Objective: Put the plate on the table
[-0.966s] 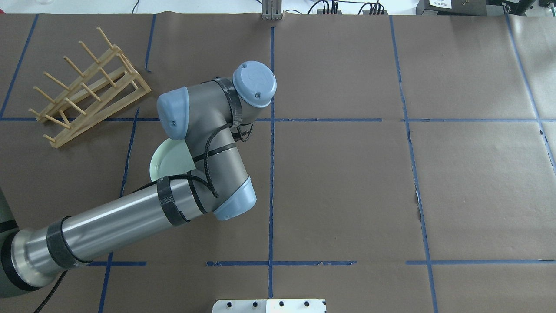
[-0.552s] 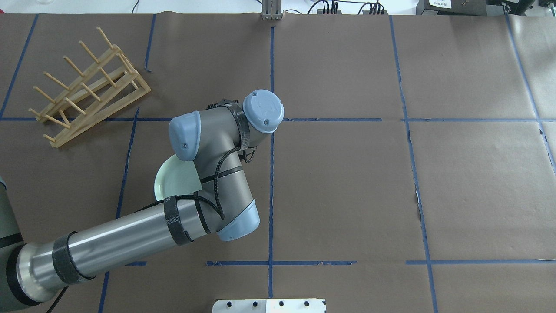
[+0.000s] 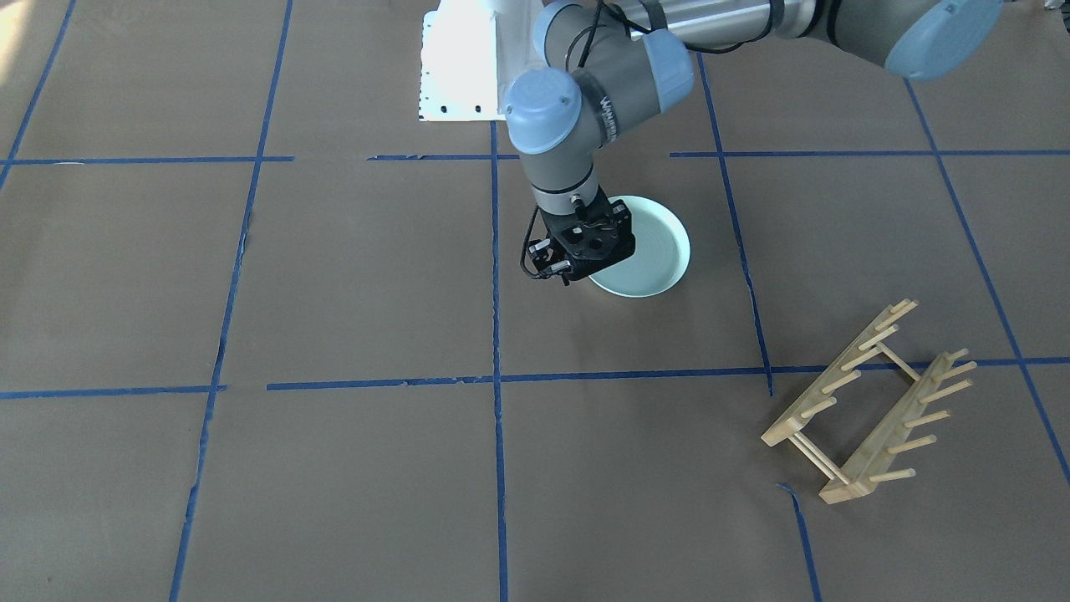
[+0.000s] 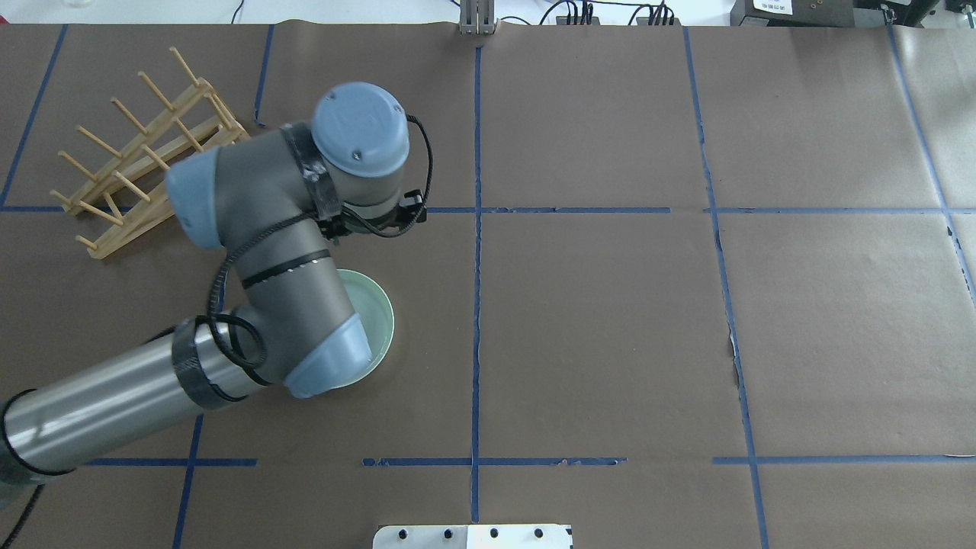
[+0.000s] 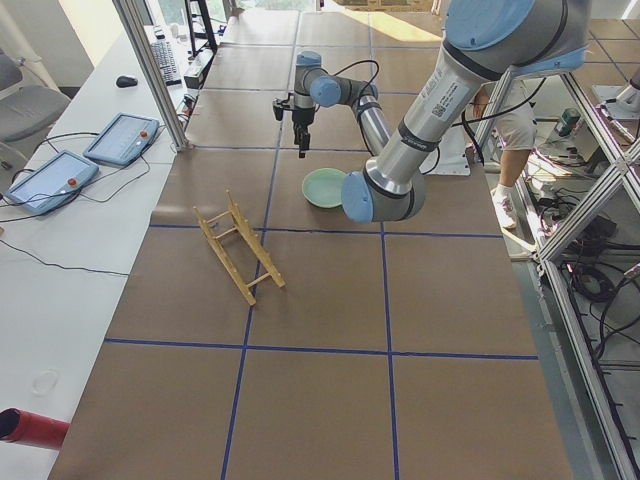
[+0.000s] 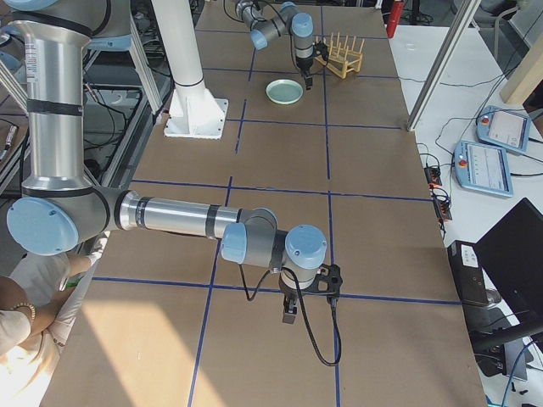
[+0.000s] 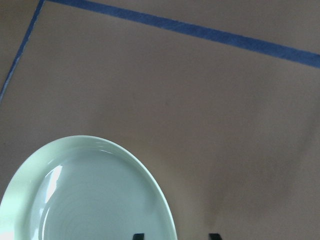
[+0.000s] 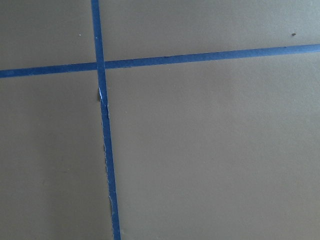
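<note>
So the plate (image 3: 652, 251) sits flat on the table (image 3: 334, 276), right side up, well apart from the wooden rack (image 3: 869, 410). The left gripper (image 3: 568, 274) hangs well above the plate's rim, on the side away from the rack. Its fingertips (image 7: 136, 236) are spread with nothing between them, so it's not holding anything. The right gripper (image 6: 288, 314) hovers over bare paper far off, and I can't tell if it's open or closed. There's lettering on the left arm's wrist, but it's too blurry to read.
</note>
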### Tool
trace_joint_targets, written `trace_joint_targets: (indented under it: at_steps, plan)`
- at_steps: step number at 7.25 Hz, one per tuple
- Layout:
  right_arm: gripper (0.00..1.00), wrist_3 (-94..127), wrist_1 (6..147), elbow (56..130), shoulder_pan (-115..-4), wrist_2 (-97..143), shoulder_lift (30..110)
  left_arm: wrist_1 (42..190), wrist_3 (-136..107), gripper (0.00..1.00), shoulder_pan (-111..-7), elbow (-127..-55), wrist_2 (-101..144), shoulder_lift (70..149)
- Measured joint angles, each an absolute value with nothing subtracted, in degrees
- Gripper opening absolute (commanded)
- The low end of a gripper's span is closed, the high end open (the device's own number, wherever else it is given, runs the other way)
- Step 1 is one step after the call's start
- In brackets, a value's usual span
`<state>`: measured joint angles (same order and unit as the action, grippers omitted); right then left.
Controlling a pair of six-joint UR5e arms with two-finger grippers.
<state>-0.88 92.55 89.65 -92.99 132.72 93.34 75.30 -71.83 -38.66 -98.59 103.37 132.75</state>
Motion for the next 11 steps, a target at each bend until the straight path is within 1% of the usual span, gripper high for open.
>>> trace_joint_targets:
  at_steps: [1, 2, 5, 7, 8, 9, 10, 11]
  plan:
    - [1.00, -0.88, 92.55, 89.65, -92.99, 132.71, 93.34, 75.74, -61.40, 1.00, -45.75, -102.55, 107.79, 129.06]
    - [1.00, -0.88, 92.55, 89.65, -92.99, 132.71, 93.34, 75.94, -49.06, 1.00, -53.26, -104.82, 112.26, 124.95]
    - [1.00, -0.88, 92.55, 89.65, -92.99, 132.72, 93.34, 77.29, -11.03, 1.00, -74.91, -105.96, 122.37, 109.33]
    - [1.00, -0.88, 92.55, 89.60, -92.99, 132.71, 93.34, 86.69, 5.00, 1.00, -85.03, -103.82, 126.96, 95.46]
    - [1.00, -0.88, 92.55, 89.57, -92.99, 132.71, 93.34, 93.92, 7.92, 1.00, -88.42, -101.51, 129.87, 88.28]
    - [1.00, -0.88, 92.55, 89.58, -92.99, 132.71, 93.34, 99.56, 8.91, 1.00, -90.15, -98.47, 131.49, 83.88]
    - [1.00, -0.88, 92.55, 89.61, -92.99, 132.72, 93.34, 103.21, 9.42, 1.00, -90.89, -94.80, 132.19, 82.39]
    - [1.00, -0.88, 92.55, 89.64, -92.99, 132.71, 93.34, 104.71, 9.56, 1.00, -91.68, -92.66, 132.49, 82.17]
